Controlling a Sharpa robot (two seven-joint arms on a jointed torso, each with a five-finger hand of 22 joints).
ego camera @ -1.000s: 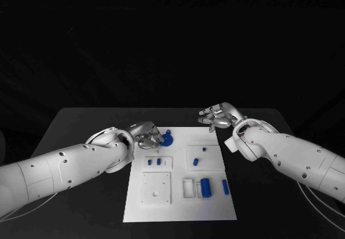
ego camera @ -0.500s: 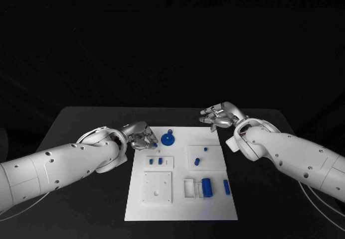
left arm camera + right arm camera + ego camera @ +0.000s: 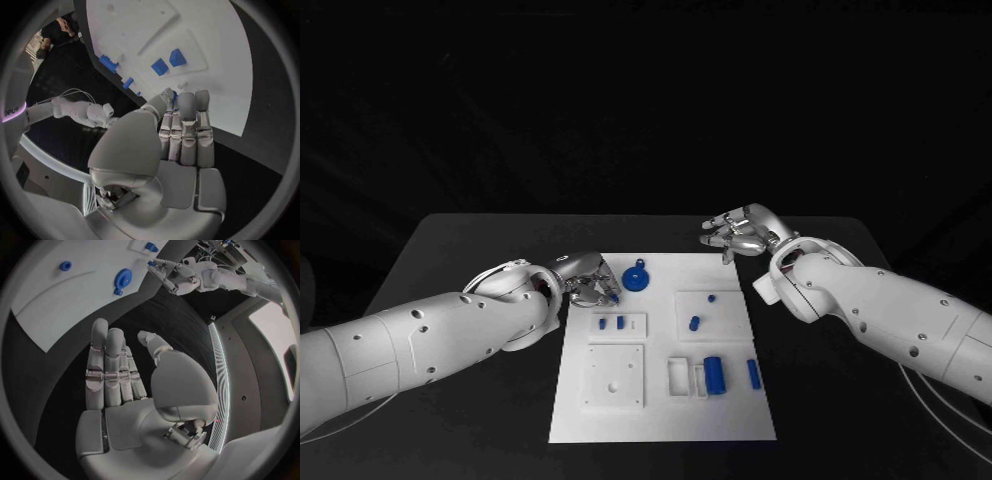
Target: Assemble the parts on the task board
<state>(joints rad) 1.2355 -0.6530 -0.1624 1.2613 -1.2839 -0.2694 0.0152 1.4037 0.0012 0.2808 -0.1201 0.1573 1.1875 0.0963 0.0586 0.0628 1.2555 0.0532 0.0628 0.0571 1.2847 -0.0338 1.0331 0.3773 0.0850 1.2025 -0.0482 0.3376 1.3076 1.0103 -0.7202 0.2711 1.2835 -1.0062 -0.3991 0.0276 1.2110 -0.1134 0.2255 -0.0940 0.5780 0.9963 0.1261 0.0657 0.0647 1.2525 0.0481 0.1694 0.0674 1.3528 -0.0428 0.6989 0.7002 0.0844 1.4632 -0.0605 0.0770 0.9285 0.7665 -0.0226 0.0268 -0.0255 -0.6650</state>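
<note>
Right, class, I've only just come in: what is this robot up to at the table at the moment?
It is working at a white task board set with small blue parts. The left hand is at the board's far left corner, beside a round blue part that lies on the board; it appears to hold a small blue part. The right hand hovers off the board's far right corner, fingers apart and empty. More blue parts lie in the board's recesses.

left robot hand [image 3: 587,279] holds small blue part [image 3: 636,277]
</note>
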